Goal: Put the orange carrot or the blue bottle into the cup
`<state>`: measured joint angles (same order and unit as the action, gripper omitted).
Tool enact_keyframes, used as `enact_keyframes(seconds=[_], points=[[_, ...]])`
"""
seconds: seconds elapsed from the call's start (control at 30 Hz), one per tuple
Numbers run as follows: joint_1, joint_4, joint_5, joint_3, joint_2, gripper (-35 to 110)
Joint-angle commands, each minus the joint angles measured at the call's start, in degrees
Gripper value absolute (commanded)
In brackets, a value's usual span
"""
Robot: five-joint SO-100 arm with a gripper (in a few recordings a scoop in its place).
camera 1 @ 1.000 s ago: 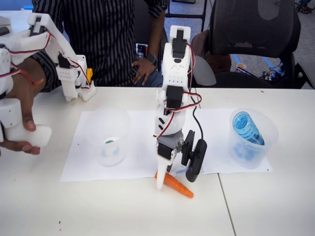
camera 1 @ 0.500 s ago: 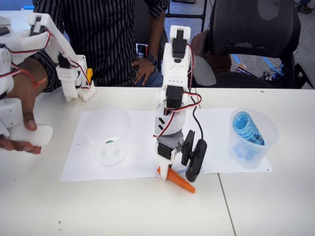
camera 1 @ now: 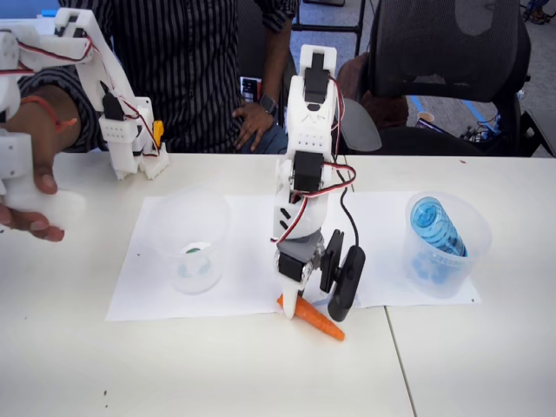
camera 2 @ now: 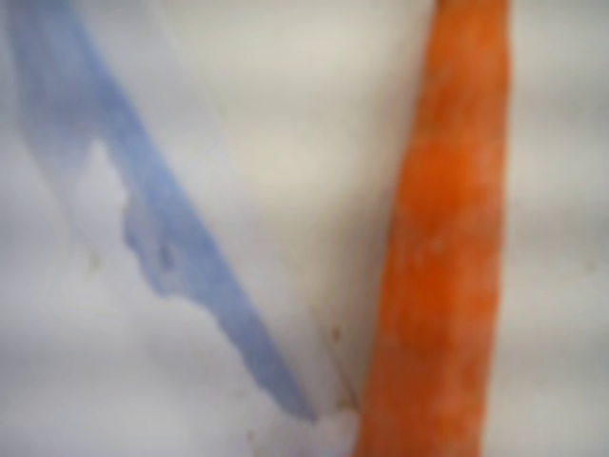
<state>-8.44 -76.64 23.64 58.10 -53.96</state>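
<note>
My tool (camera 1: pixel 314 306) is closed on the carrot at lower centre, white finger touching the orange carrot (camera 1: pixel 318 321) on the counter (camera 1: pixel 217 365); the cup (camera 1: pixel 191 241) stands left, the blue bottle (camera 1: pixel 437 228) far right.

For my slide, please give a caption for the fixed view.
Gripper lowered over the orange carrot at the paper's front edge, between two clear cups.

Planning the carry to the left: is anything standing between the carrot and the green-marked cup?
Nothing visible does. The orange carrot lies in the gripper; only paper sheet and bare table separate it from the cup.
</note>
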Motion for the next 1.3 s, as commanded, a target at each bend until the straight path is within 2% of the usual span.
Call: enact_keyframes(seconds=[0.0,0.4,0.67,0.87,1.27], points=[[-1.14,-2.81,0.97,-7.38,-13.8,2],[-1.41,-6.68,0.97,-7.38,-22.94,2],[-2.11,-14.15,0.88,-7.38,-33.05,2],[-9.84,-17.14,-0.35,-7.38,-37.97,2],[-28.3,-16.17,-13.8,-7.38,-39.46,2]])
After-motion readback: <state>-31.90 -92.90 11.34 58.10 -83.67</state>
